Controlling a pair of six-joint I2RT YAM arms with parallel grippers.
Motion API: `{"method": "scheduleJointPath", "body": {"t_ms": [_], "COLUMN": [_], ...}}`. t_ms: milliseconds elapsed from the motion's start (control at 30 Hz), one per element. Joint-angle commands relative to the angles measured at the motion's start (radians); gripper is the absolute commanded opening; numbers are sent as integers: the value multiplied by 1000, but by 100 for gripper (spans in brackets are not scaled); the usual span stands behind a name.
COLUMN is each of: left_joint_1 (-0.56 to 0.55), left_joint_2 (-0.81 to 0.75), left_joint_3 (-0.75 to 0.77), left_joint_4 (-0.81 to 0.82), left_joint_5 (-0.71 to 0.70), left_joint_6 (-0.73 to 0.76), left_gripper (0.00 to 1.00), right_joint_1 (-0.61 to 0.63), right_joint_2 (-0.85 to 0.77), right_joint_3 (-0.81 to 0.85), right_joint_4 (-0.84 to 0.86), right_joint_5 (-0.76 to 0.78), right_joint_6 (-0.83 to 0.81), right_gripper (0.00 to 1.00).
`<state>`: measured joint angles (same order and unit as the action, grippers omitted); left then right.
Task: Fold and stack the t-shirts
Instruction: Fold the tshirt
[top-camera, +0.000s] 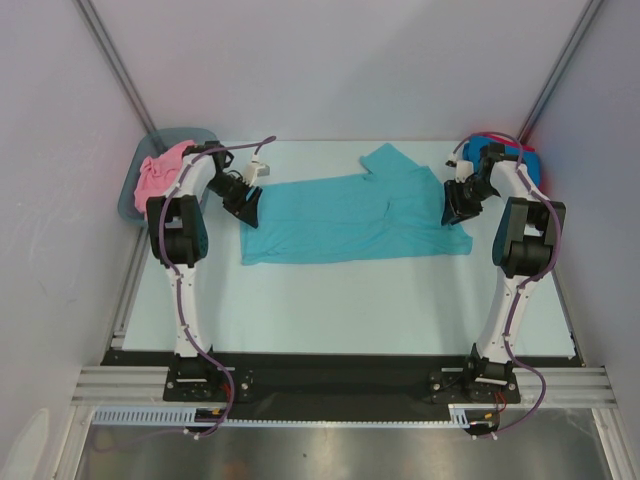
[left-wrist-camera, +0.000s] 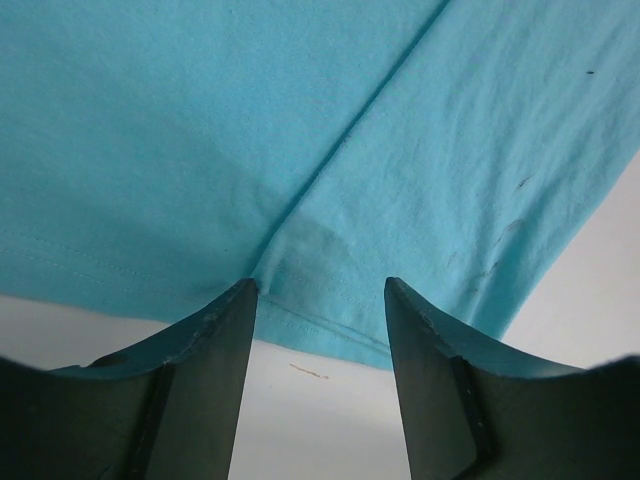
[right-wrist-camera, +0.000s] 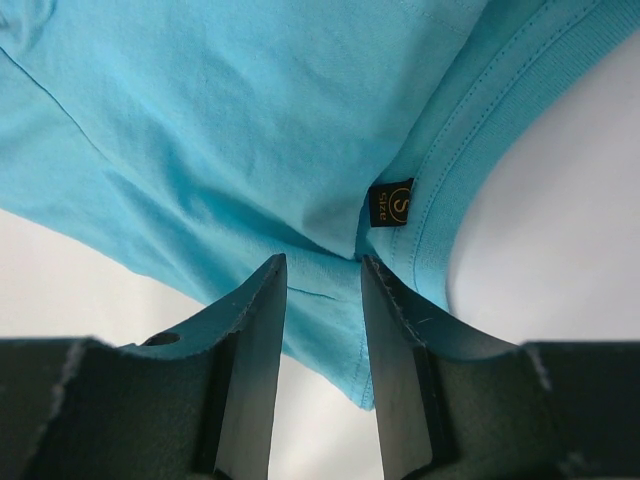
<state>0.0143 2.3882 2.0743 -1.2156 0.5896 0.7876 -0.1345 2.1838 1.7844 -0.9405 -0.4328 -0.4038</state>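
A teal t-shirt (top-camera: 350, 215) lies flat across the middle of the table, collar end to the right. My left gripper (top-camera: 247, 205) is at its left end. In the left wrist view it (left-wrist-camera: 320, 285) is open, with the hem of the shirt (left-wrist-camera: 300, 120) running across between its fingertips. My right gripper (top-camera: 458, 208) is at the collar end. It (right-wrist-camera: 322, 260) is open, with a corner of the teal cloth (right-wrist-camera: 250, 100) lying between its fingers, beside the collar band and a black size label (right-wrist-camera: 390, 203). A pink t-shirt (top-camera: 160, 172) is bunched at the back left. Bright blue (top-camera: 478, 155) and red (top-camera: 527, 150) t-shirts are at the back right.
The pink shirt rests in a grey-blue tub (top-camera: 190, 135) at the table's back left corner. White walls close in the table on three sides. One teal sleeve (top-camera: 385, 160) points toward the back wall.
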Motion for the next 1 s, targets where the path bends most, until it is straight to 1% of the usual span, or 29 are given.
{"method": "scheduleJointPath", "body": {"t_ms": [0, 167, 267, 300, 767, 967], "left_joint_1": [-7, -5, -7, -5, -5, -7], "left_joint_2": [-26, -15, -11, -6, 22, 23], "left_joint_3": [43, 27, 27, 27, 24, 27], "left_joint_4": [-5, -5, -1, 2, 39, 70], "left_joint_5": [27, 22, 18, 18, -20, -48], "left_joint_6": [29, 33, 33, 32, 10, -5], "left_gripper": [59, 58, 54, 51, 49, 36], "right_joint_1": [6, 7, 7, 9, 19, 33], "right_joint_2": [-15, -19, -22, -24, -33, -38], "right_joint_3": [15, 13, 9, 9, 3, -2], "right_joint_4": [11, 11, 11, 11, 9, 8], "right_joint_5": [5, 6, 6, 6, 14, 23], "right_joint_6": [3, 3, 2, 2, -1, -4], "right_gripper": [41, 41, 41, 41, 41, 41]}}
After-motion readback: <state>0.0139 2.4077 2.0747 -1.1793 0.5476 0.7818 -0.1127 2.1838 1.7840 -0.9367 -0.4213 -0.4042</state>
